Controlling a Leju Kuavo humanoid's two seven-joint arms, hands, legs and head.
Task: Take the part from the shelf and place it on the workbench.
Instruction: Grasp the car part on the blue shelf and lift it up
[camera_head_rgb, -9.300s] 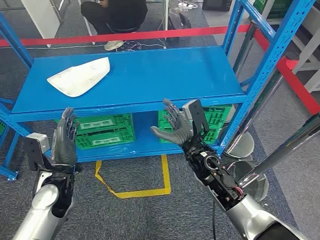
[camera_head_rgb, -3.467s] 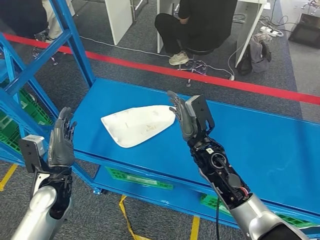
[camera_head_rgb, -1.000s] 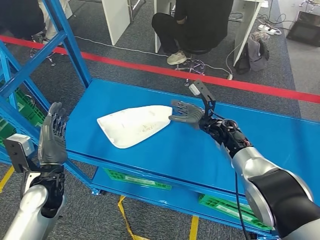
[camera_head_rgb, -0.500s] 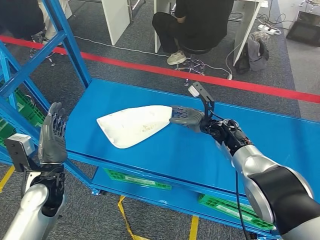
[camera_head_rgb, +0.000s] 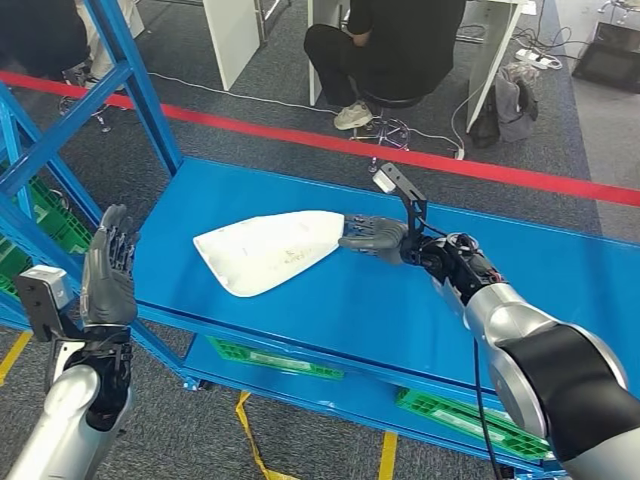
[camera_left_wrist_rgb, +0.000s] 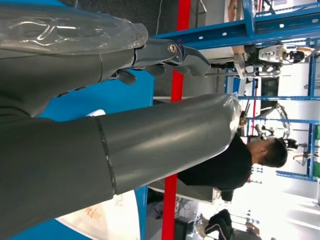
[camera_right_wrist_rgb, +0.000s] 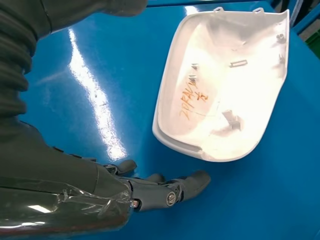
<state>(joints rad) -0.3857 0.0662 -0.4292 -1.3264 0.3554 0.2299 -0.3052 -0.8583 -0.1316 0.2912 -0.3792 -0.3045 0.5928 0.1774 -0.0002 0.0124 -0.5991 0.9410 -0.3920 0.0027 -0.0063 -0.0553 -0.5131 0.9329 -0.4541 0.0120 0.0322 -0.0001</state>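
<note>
The part is a white curved plastic shell (camera_head_rgb: 266, 250) lying hollow side up on the blue shelf (camera_head_rgb: 423, 300); the right wrist view shows its inside (camera_right_wrist_rgb: 222, 85) with orange handwriting. My right hand (camera_head_rgb: 371, 235) is stretched out flat just above the shelf, its fingertips (camera_right_wrist_rgb: 196, 181) at the part's narrow end, a small gap showing between them. It holds nothing. My left hand (camera_head_rgb: 109, 272) is raised palm-in at the shelf's near left, fingers spread and empty; its grey thumb (camera_left_wrist_rgb: 158, 145) fills much of the left wrist view.
Blue uprights (camera_head_rgb: 140, 85) frame the shelf's left end. Green crates (camera_head_rgb: 272, 358) sit on the lower level. Beyond a red barrier tape (camera_head_rgb: 483, 168) a person in black (camera_head_rgb: 392, 45) sits on a chair. The shelf is bare to the right of the part.
My right hand has edged a little lower and closer to the part's narrow end. The left hand has barely moved.
</note>
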